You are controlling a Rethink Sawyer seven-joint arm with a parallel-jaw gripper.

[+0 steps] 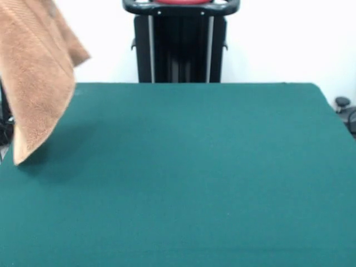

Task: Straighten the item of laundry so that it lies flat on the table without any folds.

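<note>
The orange-tan terry towel (36, 72) hangs in the air at the far left of the front view, folded and draped, its lower corner just above the left edge of the dark green table (194, 178). What holds its top is outside the picture. The gripper does not show; only the robot's black pedestal (181, 41) with a bit of red at the top edge is visible behind the table.
A dark object (346, 111) sits beyond the table's right far corner. A white wall stands behind the pedestal.
</note>
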